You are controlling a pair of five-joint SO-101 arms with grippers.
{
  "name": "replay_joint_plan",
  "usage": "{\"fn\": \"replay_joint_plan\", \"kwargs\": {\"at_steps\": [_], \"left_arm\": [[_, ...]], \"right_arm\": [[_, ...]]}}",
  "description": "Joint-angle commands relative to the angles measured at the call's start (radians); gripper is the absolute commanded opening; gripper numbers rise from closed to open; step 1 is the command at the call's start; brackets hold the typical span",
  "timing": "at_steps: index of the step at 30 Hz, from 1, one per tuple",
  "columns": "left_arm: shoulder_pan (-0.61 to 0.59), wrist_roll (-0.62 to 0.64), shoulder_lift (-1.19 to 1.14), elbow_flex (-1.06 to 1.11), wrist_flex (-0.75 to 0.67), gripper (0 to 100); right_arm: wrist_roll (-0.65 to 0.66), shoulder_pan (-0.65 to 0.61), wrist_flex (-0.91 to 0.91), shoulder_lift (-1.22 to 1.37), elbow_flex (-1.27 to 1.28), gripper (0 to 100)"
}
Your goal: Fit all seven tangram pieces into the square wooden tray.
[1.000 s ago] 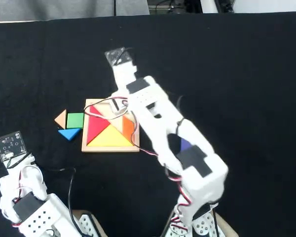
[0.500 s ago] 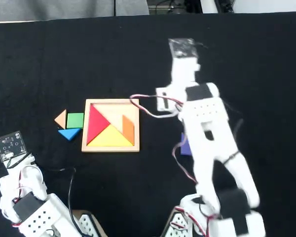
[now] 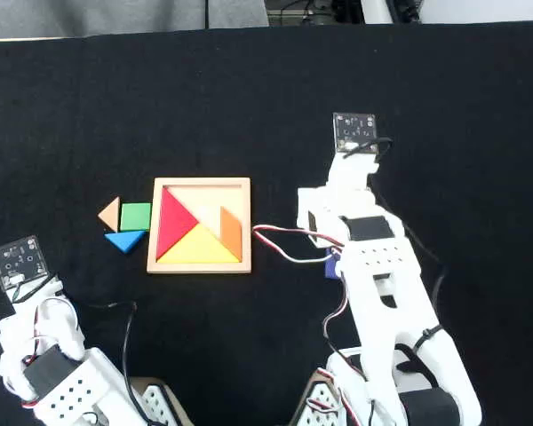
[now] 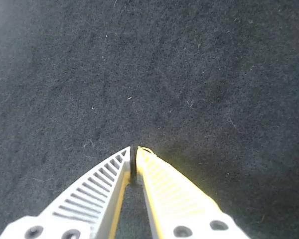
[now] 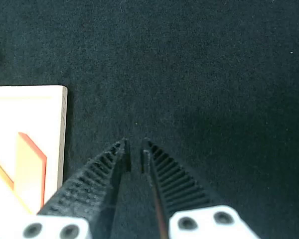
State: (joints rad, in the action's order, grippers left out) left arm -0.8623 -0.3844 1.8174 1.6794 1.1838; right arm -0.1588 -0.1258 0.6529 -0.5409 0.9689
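White right arm (image 3: 382, 266) lies extended beside the tray (image 3: 200, 267) — right gripper (image 5: 134, 149) barely parted, empty — left gripper (image 4: 135, 152) closed, empty.

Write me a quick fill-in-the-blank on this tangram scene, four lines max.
1. The wooden tray holds ___ pieces.
2. Next to the red triangle, the big triangle along the tray edge nearest the arms is ___.
3. The square piece beside the tan triangle is ___.
4. The small triangle just in front of that square, outside the tray, is ___.

Missing words: three; yellow; green; blue.
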Motion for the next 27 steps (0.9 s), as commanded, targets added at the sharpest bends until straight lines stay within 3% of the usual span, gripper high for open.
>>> {"fn": "replay_joint_plan", "kwargs": {"at_steps": [1,6,14,19,24,27], "left_arm": [[0.015,-0.003,0.009,0.019,-0.025,3],[0.015,-0.003,0.009,0.019,-0.025,3],[0.015,-0.003,0.009,0.019,-0.023,3],[0.015,-0.006,0.009,0.019,-0.02,3],[0.015,-0.008,0.009,0.019,-0.017,3],[0.015,-0.009,0.009,0.019,-0.017,3]], "right_arm": [[0.009,0.014,-0.026,-0.036,0.001,6.4],[0.04,0.06,0.006,-0.042,-0.007,6.3],[0.47,0.14,0.497,-0.15,-0.163,6.0],[0.608,0.147,0.658,-0.194,-0.143,6.0],[0.69,0.147,0.7,-0.197,-0.022,1.8],[0.706,0.146,0.621,-0.196,0.056,1.7]]}}
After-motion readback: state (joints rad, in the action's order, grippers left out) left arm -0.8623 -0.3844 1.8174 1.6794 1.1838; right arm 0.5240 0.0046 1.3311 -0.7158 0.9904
